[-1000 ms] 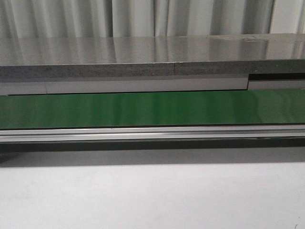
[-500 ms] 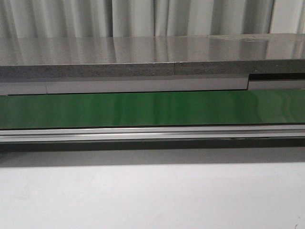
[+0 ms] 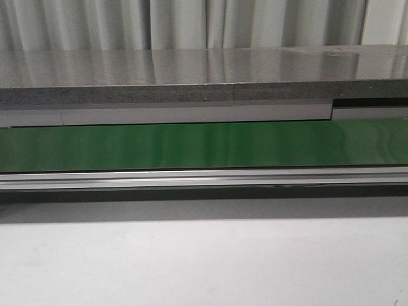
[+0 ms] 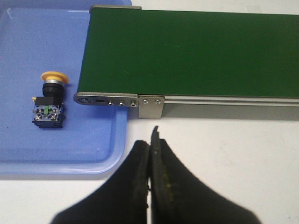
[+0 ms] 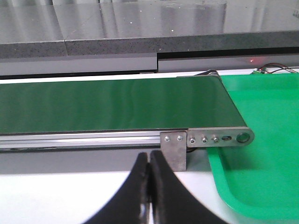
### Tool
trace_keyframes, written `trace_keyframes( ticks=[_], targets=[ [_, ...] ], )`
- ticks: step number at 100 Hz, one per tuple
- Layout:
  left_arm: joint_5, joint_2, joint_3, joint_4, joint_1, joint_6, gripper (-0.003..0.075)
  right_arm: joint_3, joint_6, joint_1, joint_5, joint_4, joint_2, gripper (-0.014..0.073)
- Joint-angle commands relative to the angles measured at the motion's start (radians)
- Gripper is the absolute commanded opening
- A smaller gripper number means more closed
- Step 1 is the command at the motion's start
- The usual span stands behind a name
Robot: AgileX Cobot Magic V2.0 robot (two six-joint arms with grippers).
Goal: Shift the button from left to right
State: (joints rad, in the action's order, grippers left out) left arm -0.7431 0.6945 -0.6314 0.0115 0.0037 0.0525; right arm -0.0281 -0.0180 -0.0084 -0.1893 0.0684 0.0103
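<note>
Button first: it lies on its side in the blue tray, its yellow cap pointing away from my left wrist camera and its black base with the small green mark turned toward it. It sits just beside the end of the green belt, apart from the belt's metal end roller, touching nothing but the tray floor. Only my left wrist view shows it.

My left gripper hangs over the white table, near the tray's rim and well clear of the button, with its two black fingers pressed together and nothing between them. My right gripper is likewise closed on nothing, poised in front of the belt's other end beside a small metal bracket.

Between the button and that far end runs the whole conveyor, a green belt in a silver frame. At the right end a green tray lies under the belt's roller. A few thin wires show behind that tray.

From the front camera neither of my arms shows: only the white tabletop, the belt, a grey stone-like ledge behind it, and pale curtains at the back.
</note>
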Motion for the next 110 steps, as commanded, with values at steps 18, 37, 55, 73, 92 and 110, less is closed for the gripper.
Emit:
trace_keyframes(
  ticks=[18, 37, 55, 73, 92, 110],
  targets=[
    [0.061, 0.005, -0.034, 0.009, -0.008, 0.008, 0.0359, 0.015, -0.001, 0.0, 0.077, 0.001, 0.019, -0.0067],
    [0.056, 0.005, -0.034, 0.011, -0.008, 0.008, 0.0608, 0.015, -0.001, 0.0, 0.077, 0.001, 0.019, -0.0067],
    [0.021, 0.034, -0.082, 0.003, -0.006, 0.008, 0.0607, 0.015, -0.001, 0.0, 0.077, 0.001, 0.019, -0.0067],
    [-0.021, 0.159, -0.207, -0.017, 0.086, 0.008, 0.0607, 0.015, -0.001, 0.0, 0.077, 0.001, 0.019, -0.0067],
    [-0.023, 0.331, -0.335, -0.018, 0.252, -0.024, 0.0607, 0.015, -0.001, 0.0, 0.077, 0.001, 0.019, -0.0067],
    [-0.026, 0.52, -0.409, -0.018, 0.356, -0.065, 0.0607, 0.015, -0.001, 0.0, 0.076, 0.001, 0.019, -0.0067]
  ],
)
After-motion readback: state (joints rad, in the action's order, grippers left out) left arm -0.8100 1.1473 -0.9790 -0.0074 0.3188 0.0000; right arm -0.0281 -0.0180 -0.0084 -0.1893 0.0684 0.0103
